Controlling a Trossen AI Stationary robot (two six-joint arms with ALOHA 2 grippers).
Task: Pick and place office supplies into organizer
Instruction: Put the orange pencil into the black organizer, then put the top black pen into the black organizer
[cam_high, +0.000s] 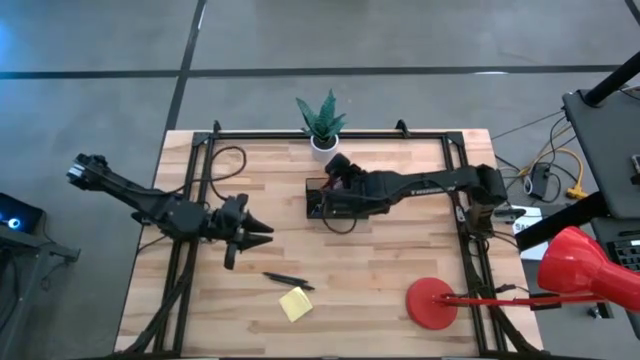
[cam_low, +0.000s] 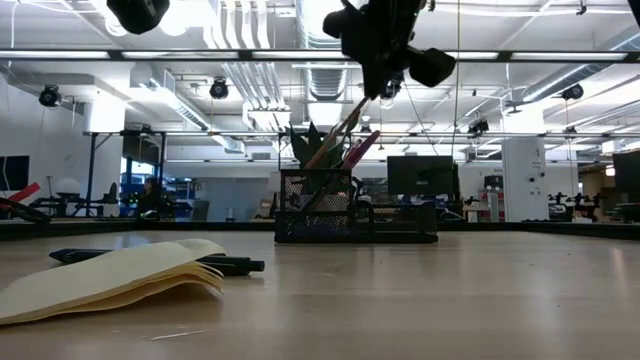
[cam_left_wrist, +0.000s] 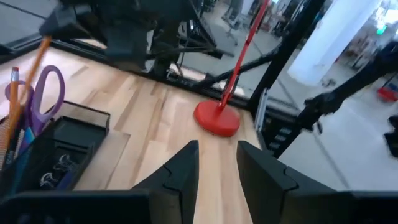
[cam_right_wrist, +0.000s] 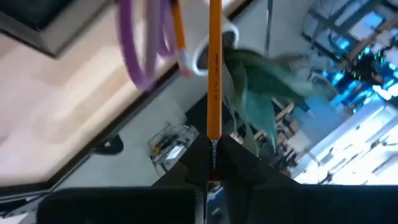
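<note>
The black mesh organizer (cam_high: 335, 203) stands mid-table, its tall cup (cam_low: 315, 200) holding purple-handled scissors (cam_left_wrist: 43, 93) and pencils. My right gripper (cam_right_wrist: 213, 163) hovers over it, shut on an orange pencil (cam_right_wrist: 214, 74). My left gripper (cam_left_wrist: 217, 163) hangs open and empty above the table, left of the organizer, fingers pointing toward the table's right. Two dark pens (cam_high: 288, 281) and a yellow sticky-note pad (cam_high: 295, 303) lie flat on the wood near the front. Small dark clips (cam_left_wrist: 53, 177) lie in a low compartment. My right gripper pinches the orange pencil at its ridged end (cam_right_wrist: 213, 152) between its two fingertips. The pencil runs on in line with the fingers, away from them. It slants down from the gripper (cam_low: 385, 88) toward the cup's top beside the scissors' handles (cam_right_wrist: 146, 43); its lower end is hidden.
A white pot with a green plant (cam_high: 322, 122) stands at the far edge behind the organizer. A red lamp's round base (cam_high: 432, 303) sits at the front right, its stem reaching to the right. Black frame rails (cam_high: 200, 180) run along the table's sides.
</note>
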